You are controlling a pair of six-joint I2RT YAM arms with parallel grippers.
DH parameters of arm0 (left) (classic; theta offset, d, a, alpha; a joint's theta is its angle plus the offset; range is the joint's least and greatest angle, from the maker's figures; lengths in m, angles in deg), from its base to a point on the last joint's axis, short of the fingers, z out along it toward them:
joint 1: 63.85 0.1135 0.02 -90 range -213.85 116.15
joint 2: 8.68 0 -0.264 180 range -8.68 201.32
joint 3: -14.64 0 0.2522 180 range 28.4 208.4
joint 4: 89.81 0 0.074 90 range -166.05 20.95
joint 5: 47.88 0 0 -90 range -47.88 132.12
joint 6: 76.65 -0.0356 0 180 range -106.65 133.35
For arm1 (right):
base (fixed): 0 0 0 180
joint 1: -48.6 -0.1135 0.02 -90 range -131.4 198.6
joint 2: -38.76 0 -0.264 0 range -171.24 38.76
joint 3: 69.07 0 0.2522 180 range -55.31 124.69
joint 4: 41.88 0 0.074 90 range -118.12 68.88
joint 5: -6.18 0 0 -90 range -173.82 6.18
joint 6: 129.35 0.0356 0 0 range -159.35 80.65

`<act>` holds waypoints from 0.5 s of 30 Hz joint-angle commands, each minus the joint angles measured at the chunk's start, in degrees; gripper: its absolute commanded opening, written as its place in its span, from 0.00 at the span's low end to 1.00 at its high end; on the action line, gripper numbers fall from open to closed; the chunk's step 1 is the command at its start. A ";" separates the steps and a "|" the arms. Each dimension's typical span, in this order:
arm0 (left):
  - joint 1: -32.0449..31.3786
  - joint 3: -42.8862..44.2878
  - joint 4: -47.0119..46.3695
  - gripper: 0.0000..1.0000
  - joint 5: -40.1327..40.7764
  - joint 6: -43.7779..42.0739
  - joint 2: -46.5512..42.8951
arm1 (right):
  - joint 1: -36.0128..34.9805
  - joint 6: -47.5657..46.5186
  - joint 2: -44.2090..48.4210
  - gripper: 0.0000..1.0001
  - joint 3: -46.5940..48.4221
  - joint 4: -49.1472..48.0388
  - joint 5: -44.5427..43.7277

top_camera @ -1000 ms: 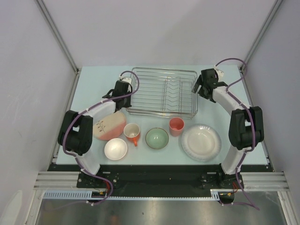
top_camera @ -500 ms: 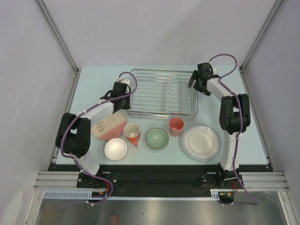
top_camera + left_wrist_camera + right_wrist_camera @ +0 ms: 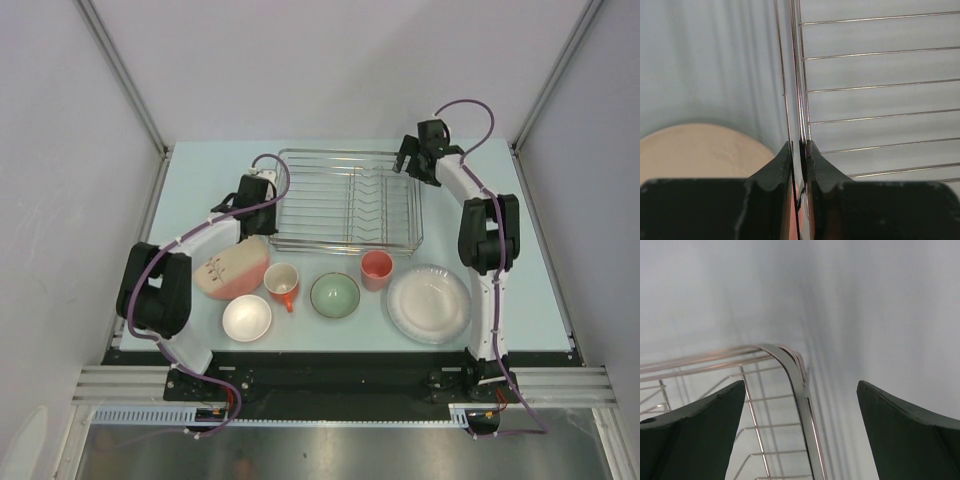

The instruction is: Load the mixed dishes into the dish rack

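Observation:
The silver wire dish rack stands mid-table with nothing in it. My left gripper is shut on the rack's left rim wire, pinched between the jaw tips. My right gripper hovers open over the rack's back right corner, which sits between its wide-apart jaws. In front of the rack lie the pink plate, small white bowl, orange-handled mug, pale green bowl, orange cup and large whitish plate.
The pink plate's pale face shows just left of my left jaws, close to the rack's side. Grey walls enclose the pale blue table on three sides. The arm bases sit at the near edge.
My right arm has swung left and back, bringing its open gripper over the rack's back right corner. The left gripper stays at the rack's left rim.

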 commanded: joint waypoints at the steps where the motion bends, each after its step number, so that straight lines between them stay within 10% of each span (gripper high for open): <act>1: -0.38 -1.20 9.47 0.16 -3.62 -2.26 -0.67 | -1.03 -1.69 -3.61 1.00 8.32 1.62 3.66; 8: -0.46 0.47 9.91 0.20 -5.54 -4.01 -1.20 | -1.82 -2.91 -3.80 1.00 9.48 2.59 3.23; 15: -0.46 9.69 10.62 0.83 -10.91 -5.25 -0.58 | -1.73 -5.20 1.65 1.00 8.95 2.51 -0.90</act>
